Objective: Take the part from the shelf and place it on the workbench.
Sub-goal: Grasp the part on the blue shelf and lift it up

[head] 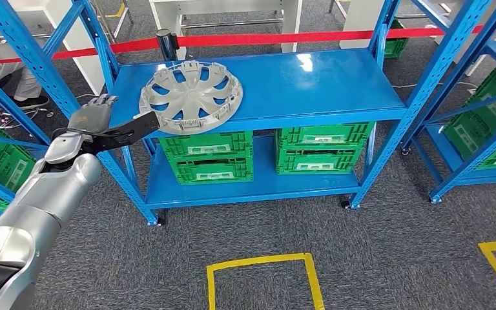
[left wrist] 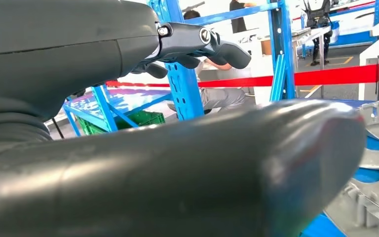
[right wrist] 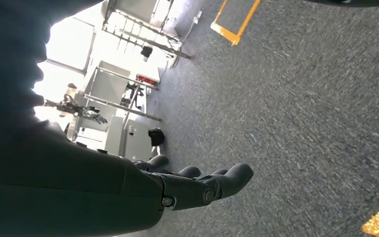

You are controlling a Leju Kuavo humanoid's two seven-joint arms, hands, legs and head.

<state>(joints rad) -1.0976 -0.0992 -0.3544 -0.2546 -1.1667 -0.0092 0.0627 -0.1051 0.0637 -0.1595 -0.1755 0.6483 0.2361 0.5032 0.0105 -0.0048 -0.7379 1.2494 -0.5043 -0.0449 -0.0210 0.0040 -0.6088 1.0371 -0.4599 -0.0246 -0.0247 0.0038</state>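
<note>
Fingers (head: 143, 123) of left hand (head: 113, 126) stretch out grey and straight toward 1 o'clock, tips short of the hubcap (head: 191, 97), with a gap, at its 9 o'clock. They don't touch or grip it in head view. Left wrist view puts the thick thumb (left wrist: 187, 173) low and the fingers (left wrist: 202, 44) high with a wide gap between, so hand reads as spread apart, nothing clamped; hubcap edge (left wrist: 377, 148) sits just past the thumb tip.

Hubcap is silver-grey, multi-spoke, lying flat on the top deck of the blue shelf (head: 336, 84), toward the deck's left half, near the front edge. Black cylinder (head: 165, 42) stands at the deck's back edge, at 11 o'clock from the hubcap.

Right hand (right wrist: 197, 185) hangs over grey carpet (right wrist: 301, 113), fingers fairly straight and side by side, holding nothing.

Lower deck holds green crates (head: 210, 158), two stacks side by side. More blue racks w/ green crates (head: 484, 123) at 3 o'clock and at 9 o'clock. Red barrier tape (head: 265, 39) runs behind the shelf. Yellow floor box (head: 265, 278) at 6 o'clock on the carpet. Person's legs (head: 6, 77) at 10 o'clock, behind the left rack.
</note>
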